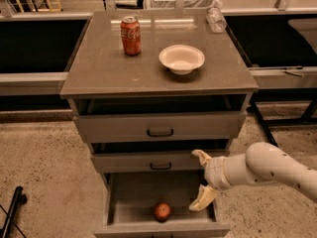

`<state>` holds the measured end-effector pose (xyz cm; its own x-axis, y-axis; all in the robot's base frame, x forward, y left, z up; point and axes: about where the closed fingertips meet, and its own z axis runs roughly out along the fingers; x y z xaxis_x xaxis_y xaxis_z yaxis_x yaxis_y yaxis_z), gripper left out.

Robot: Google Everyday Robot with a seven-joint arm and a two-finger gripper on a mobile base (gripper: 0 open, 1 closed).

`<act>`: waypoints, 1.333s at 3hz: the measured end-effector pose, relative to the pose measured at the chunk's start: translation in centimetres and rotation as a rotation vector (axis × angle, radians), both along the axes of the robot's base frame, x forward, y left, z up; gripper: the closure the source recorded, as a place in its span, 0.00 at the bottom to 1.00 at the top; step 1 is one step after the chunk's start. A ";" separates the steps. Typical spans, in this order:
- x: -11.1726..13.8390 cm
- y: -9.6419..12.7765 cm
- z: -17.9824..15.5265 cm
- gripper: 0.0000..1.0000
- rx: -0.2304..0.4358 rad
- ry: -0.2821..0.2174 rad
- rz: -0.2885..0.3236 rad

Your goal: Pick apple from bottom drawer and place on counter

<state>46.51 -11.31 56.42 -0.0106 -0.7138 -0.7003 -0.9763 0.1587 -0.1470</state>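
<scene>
The apple (162, 211), small and red-orange, lies on the floor of the open bottom drawer (119, 200), near its front middle. My gripper (199, 180) is open, its two pale fingers spread apart, one at the middle drawer's front and one over the bottom drawer's right side. It hangs up and to the right of the apple, apart from it. The white arm reaches in from the right. The counter (109, 68) is the grey-brown top slab of the cabinet.
A red soda can (131, 35) and a white bowl (182, 58) stand on the counter, with a clear plastic bottle (216, 19) at its back right corner. The top two drawers are slightly pulled out. A dark pole (12, 211) lies on the floor at left.
</scene>
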 end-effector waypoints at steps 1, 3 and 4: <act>0.4 5.3 -4.1 0.00 0.053 -0.019 0.129; -0.8 9.8 -19.8 0.00 0.118 0.065 0.177; -1.8 10.5 -21.7 0.00 0.137 0.096 0.176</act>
